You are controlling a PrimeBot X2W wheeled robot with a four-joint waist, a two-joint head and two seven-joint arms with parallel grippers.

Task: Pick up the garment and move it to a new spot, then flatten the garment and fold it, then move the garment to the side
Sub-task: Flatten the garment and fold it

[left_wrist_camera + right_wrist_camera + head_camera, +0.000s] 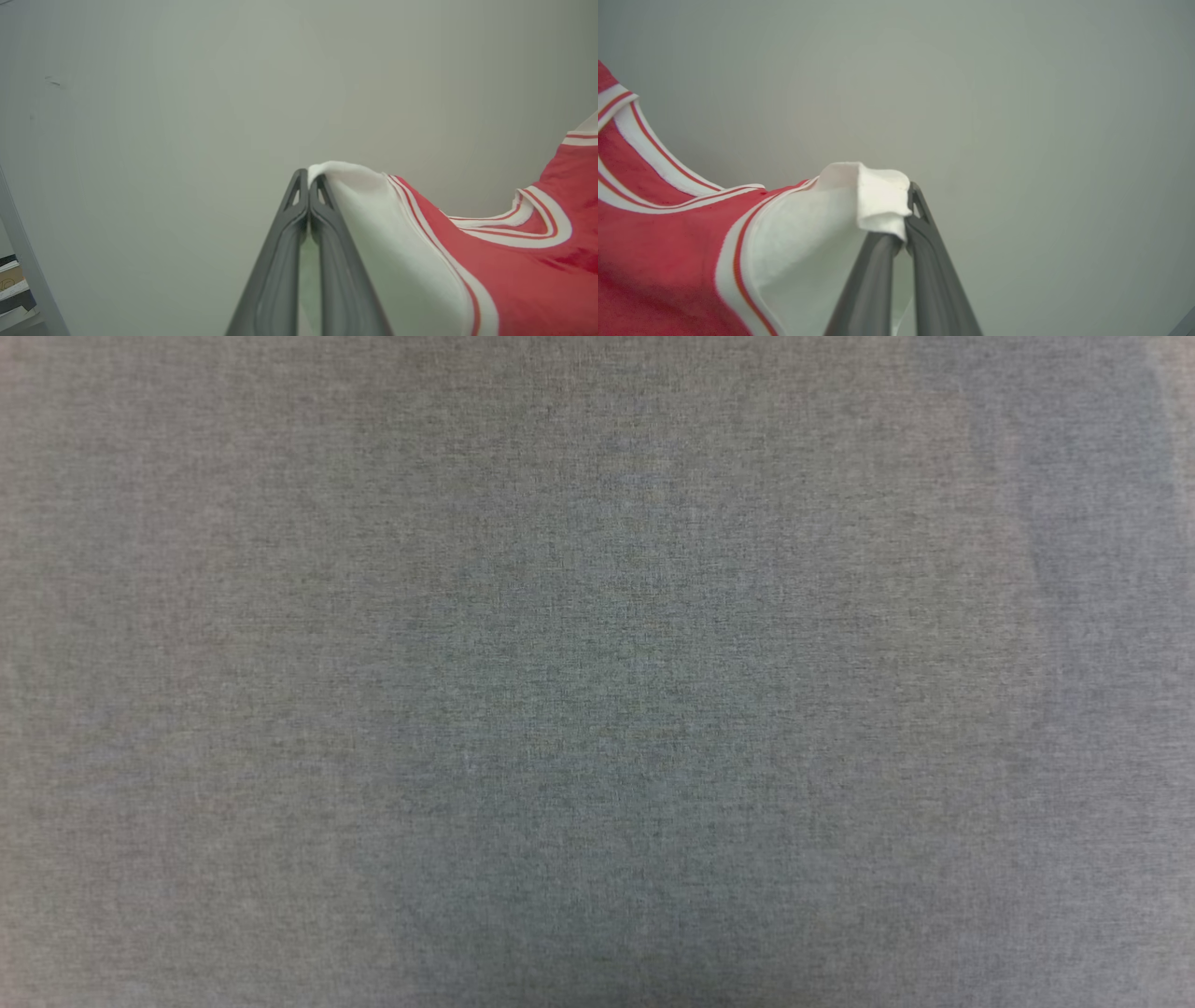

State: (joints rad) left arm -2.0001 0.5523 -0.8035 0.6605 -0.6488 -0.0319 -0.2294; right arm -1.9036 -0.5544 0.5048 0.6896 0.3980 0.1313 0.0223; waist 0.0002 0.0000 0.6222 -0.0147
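Left wrist view: left jaws clamp garment (pixel 504 261) sleeve (pixel 369 205) | right jaws likewise | risk: shallow tip grip may slip.

Left gripper (pixel 308 186): two long dark grey fingers, tapering toward 12 o'clock, triangular slot near each tip. Right gripper (pixel 909 219): same grey, same slot.

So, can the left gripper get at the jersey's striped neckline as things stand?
Probably not: the left gripper is shut on the white sleeve of the garment, so it would have to let go first. Nothing covers the striped neckline.
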